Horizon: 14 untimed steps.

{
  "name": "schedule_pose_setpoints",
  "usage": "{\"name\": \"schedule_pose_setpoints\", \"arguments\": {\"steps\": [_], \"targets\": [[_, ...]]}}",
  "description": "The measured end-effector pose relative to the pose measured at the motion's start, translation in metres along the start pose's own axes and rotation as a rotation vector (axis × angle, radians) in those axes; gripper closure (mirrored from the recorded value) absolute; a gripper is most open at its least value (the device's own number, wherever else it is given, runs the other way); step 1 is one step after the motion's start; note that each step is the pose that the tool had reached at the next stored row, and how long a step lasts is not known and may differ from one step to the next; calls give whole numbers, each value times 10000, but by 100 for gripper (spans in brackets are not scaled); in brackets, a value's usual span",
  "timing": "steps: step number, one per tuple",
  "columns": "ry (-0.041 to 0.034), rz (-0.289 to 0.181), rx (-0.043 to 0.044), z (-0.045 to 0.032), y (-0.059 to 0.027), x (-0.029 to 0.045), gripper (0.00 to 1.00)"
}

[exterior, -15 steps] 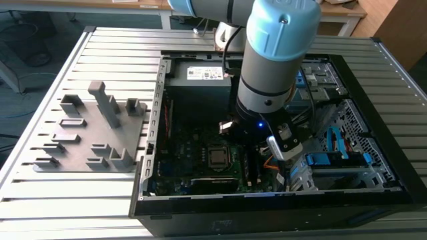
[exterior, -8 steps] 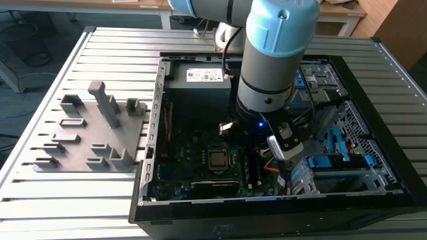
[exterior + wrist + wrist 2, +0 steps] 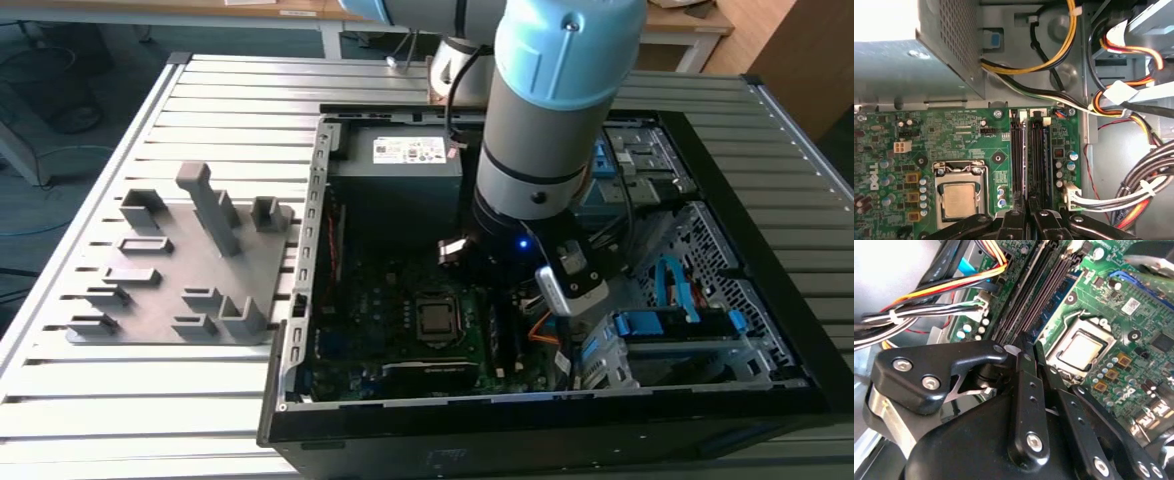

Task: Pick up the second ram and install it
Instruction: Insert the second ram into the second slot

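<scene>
Seemingly jaws closed above RAM slots [image 3: 1029, 160]

A pale blue and silver-grey arm [image 3: 547, 110] with a black wrist section and a small blue light is seen in the exterior view. The gripper [image 3: 1026, 347] is formed of black linkage bars fastened with silver screws.

The exterior view looked down from high on the open computer case [image 3: 561, 420]. Both wrist views sat close above its motherboard [image 3: 979, 150] [image 3: 1134, 315], sharing the processor socket [image 3: 959, 197] [image 3: 1081, 347].
</scene>
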<state>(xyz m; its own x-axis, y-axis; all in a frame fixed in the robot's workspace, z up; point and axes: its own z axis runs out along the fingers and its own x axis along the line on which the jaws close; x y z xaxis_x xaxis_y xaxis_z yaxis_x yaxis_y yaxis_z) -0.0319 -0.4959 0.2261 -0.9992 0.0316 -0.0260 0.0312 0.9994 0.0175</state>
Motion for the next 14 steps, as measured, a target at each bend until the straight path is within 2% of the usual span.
{"name": "schedule_pose_setpoints", "arguments": {"steps": [2, 6, 14], "targets": [[-3, -4, 12, -10, 1, -1, 86], [29, -28, 104, -7, 0, -4, 86], [91, -237, 129, 24, 0, -33, 86]]}}
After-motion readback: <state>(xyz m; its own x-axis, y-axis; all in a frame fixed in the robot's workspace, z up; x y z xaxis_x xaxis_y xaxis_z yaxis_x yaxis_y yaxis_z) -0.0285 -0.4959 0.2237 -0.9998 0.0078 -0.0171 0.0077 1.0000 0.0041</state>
